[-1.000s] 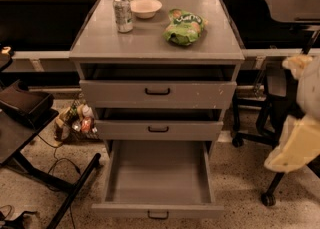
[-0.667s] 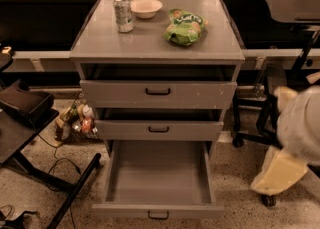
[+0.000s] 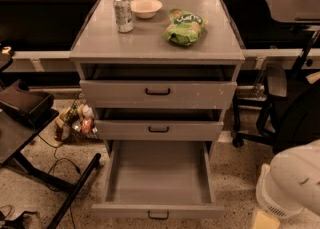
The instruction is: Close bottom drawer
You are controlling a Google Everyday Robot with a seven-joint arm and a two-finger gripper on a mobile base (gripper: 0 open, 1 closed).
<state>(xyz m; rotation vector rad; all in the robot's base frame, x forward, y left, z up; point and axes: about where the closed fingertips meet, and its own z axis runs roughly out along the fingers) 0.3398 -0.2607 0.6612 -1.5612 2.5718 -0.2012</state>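
The bottom drawer of the grey cabinet is pulled far out. It is a plain grey, empty tray with a short front panel and a small black loop handle near the lower edge of the view. The middle drawer and the taller, white-scuffed top drawer stand slightly out. A white, rounded part of my arm shows at the lower right, right of the open drawer and apart from it. My gripper is partly in view.
On the cabinet top stand a can, a white bowl and a green snack bag. An office chair stands to the right. A black stand and bottles on the floor are to the left.
My arm has dropped lower at the right edge of the view, and its cream-coloured part has almost left the frame. The drawers have not moved.
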